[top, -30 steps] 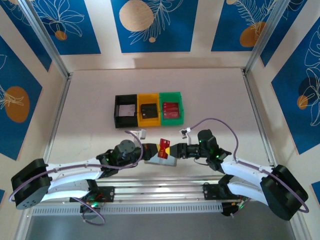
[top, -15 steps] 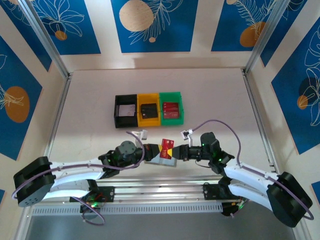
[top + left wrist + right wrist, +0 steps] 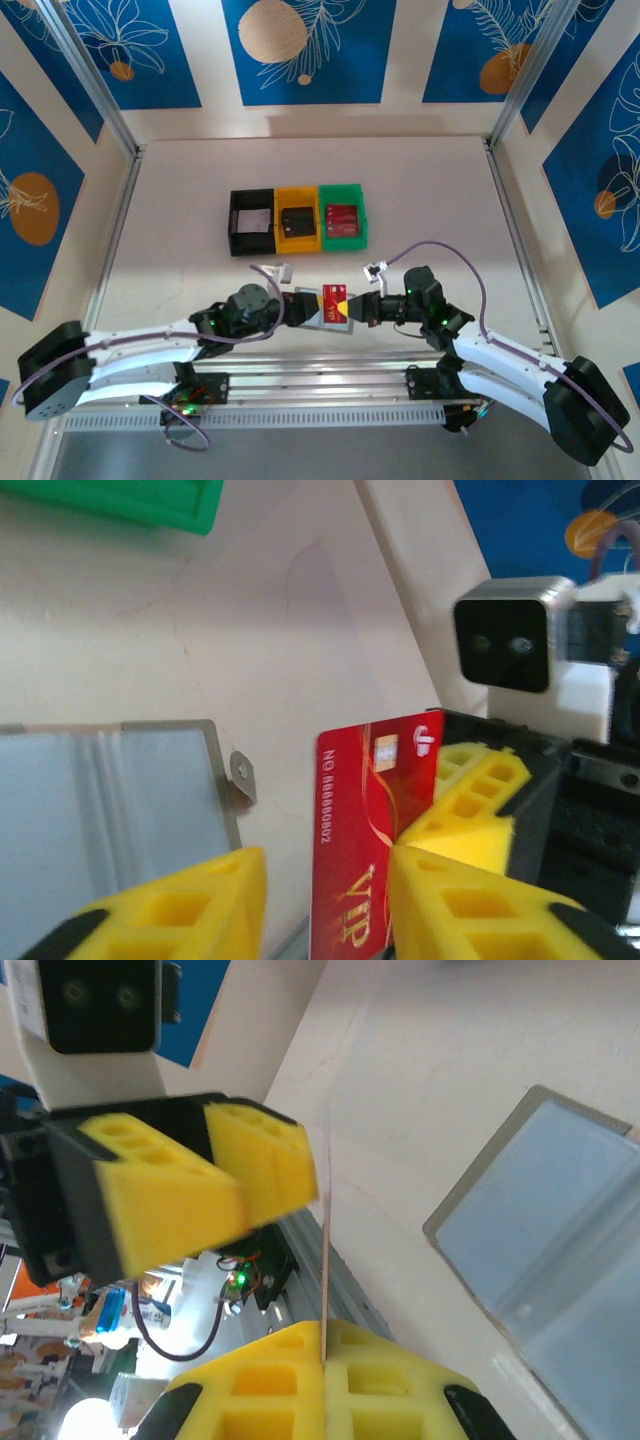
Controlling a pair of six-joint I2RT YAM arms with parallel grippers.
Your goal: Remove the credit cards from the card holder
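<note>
The grey card holder [image 3: 322, 318] lies open on the table, its pale inner panels up [image 3: 110, 800] [image 3: 545, 1220]. A red VIP credit card [image 3: 335, 295] [image 3: 365, 830] is held above its right edge. My right gripper [image 3: 356, 305] [image 3: 325, 1360] is shut on that card, which the right wrist view shows edge-on [image 3: 325, 1230]. My left gripper [image 3: 300, 305] [image 3: 325, 900] is open, its yellow fingers [image 3: 200, 900] standing either side of the card, the left one well away from it. The two grippers face each other closely.
Three small bins stand in a row farther back: black [image 3: 251, 222], yellow [image 3: 298, 220] and green [image 3: 343, 217], the green one with red cards inside. The metal rail [image 3: 320, 385] at the table's near edge lies just on the near side of the grippers.
My right gripper has closed on the red card and my left gripper has opened off it. The card and both grippers have shifted slightly.
</note>
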